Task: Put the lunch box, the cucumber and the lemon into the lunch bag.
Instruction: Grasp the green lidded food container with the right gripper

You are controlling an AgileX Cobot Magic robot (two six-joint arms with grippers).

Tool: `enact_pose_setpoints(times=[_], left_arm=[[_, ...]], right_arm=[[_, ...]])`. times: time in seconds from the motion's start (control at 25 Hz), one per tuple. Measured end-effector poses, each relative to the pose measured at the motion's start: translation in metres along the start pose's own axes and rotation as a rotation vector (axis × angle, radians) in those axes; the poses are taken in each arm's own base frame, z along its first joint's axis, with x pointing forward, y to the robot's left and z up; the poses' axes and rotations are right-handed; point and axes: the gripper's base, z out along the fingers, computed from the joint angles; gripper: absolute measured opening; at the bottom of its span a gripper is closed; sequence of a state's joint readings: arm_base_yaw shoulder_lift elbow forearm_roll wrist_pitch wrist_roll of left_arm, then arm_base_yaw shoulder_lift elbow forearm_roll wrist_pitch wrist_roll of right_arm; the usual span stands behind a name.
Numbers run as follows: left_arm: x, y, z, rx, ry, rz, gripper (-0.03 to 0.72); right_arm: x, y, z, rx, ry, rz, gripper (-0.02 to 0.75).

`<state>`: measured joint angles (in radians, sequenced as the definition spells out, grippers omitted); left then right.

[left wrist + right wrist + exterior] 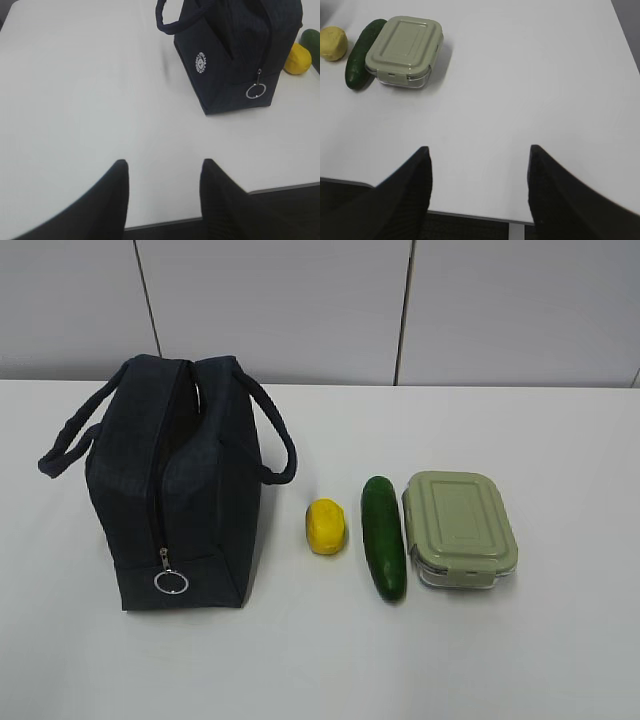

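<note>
— Three things to pack, and none is in yet?

— None. The lunch bag (180, 490) stands upright on the left of the desk (500, 660), zipper running down its near end to a ring pull (171, 583) low down, handles flopped to either side. Its top looks parted, though I can't see inside.

— And the food?

— Lined up to its right: lemon (326, 526) near the bag, cucumber (383, 537) next, lunch box (460, 529) just beside the cucumber, maybe touching. Separate, probably so each can be grabbed cleanly.

— Where are the arms?

— Both back at the near desk edge. The left gripper (165, 175) is spread with nothing between its fingers, facing the bag; the right gripper (479, 165) is spread wider, also empty, facing the lunch box.

— So each arm takes its own side?

— Likely: the left steadies the bag, the right fetches.
</note>
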<state>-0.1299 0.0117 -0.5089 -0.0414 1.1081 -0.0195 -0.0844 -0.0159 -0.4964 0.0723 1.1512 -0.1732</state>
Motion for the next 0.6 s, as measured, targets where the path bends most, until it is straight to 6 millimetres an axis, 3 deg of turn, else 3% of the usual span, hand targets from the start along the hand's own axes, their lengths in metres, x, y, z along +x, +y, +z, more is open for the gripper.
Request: enact_pose_setpoints(times=[0.6], left_arm=[[0.0,0.0,0.0,0.0,0.0,0.0,0.321]], right_arm=[[0.0,0.0,0.0,0.0,0.0,0.0,0.454]])
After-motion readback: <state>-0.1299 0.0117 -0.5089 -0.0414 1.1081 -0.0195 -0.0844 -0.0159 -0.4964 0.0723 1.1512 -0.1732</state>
